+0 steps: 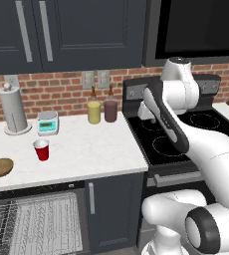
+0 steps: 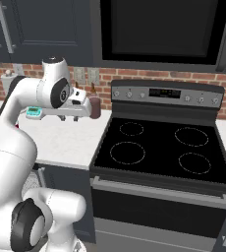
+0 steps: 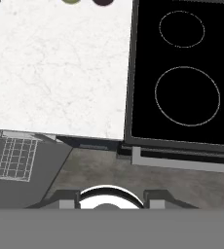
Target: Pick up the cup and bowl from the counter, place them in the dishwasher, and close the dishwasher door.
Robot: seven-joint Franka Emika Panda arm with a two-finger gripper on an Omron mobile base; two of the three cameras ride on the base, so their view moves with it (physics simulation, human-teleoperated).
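Flanking the cup [image 1: 42,149]: bowl [image 1: 0,167], scale [image 1: 48,123], two jars [image 1: 94,112] behind

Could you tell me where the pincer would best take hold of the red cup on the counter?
Probably from above, across the rim: the cup stands upright and open on the counter, well apart from the bowl, and its tapered wall narrows downward.

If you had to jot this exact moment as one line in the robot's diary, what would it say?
cup: on counter, untouched | bowl: on counter, left of cup | dishwasher: open, rack showing | pincer: raised by stove, holding nothing
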